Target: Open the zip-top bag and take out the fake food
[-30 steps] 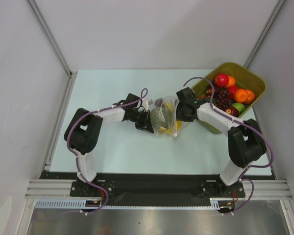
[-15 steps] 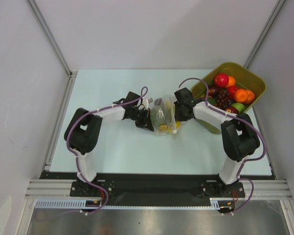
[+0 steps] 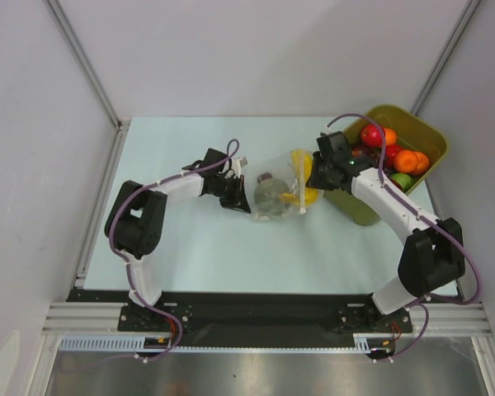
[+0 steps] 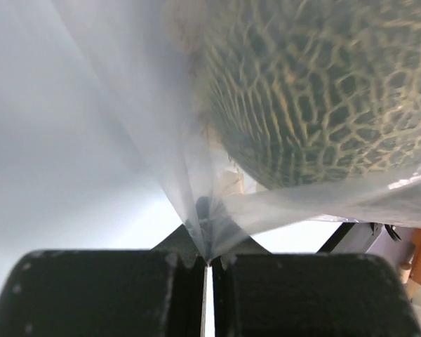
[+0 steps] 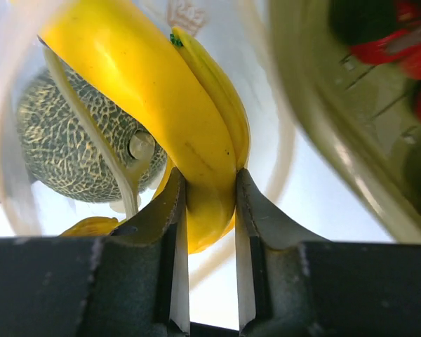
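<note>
On the bench [image 3: 190, 239], the left fingers [image 4: 112, 295] are pressed together on the bag's [image 3: 274, 202] edge, anchoring it with the melon [image 4: 323, 91] inside. The right fingers [image 5: 266, 232] clamp a banana [image 5: 154, 91] at the bag's mouth, beside the tub [image 3: 355, 208], apparently to draw it out.

Bright, even white light from above fills the overhead view. The pale table [image 3: 190, 247] shows only faint, soft shadows under my arms. My left fingers [image 4: 91, 295] are dark and underexposed. The zip-top bag [image 4: 126, 105] just ahead of them is a milky blur, and the melon [image 4: 323, 91] beyond is sharper. The banana [image 5: 147, 91] between my right fingers [image 5: 151, 232] is crisp and glossy. The tub [image 5: 323, 133] to their right is smeared out of focus.
</note>
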You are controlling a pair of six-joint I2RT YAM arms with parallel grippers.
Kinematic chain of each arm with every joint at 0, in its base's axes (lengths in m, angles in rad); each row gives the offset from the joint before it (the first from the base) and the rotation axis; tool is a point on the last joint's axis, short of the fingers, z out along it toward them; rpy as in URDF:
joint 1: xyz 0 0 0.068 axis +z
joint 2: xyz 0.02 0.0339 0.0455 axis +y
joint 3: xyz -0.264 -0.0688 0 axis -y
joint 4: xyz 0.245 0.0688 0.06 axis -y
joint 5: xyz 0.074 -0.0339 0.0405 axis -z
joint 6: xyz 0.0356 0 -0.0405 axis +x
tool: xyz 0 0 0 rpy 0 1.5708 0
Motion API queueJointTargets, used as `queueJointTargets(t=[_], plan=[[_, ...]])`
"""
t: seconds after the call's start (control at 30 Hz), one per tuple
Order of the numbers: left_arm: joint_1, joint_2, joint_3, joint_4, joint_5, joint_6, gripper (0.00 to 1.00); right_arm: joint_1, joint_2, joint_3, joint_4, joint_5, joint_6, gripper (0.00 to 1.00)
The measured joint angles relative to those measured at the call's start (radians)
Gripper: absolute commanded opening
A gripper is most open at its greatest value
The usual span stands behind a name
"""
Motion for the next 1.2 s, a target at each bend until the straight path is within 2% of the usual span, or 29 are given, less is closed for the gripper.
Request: queueJointTargets(t=[0.53,0.9,1.2], plan=[[0.027,0.000,0.020,-0.014,-0.039,0.021,0.00,-0.023,-0.022,0.143,-0.262,0.037,-0.061,0.00],[0.054,0.000,0.020,-0.018,-0.055,0.022,0.00,-0.024,-0.026,0.191,-0.359,0.075,-0.082,0.00],[0.065,-0.001,0.020,-0.017,-0.053,0.021,0.00,-0.036,-0.103,0.269,-0.470,0.081,-0.096,0.00]])
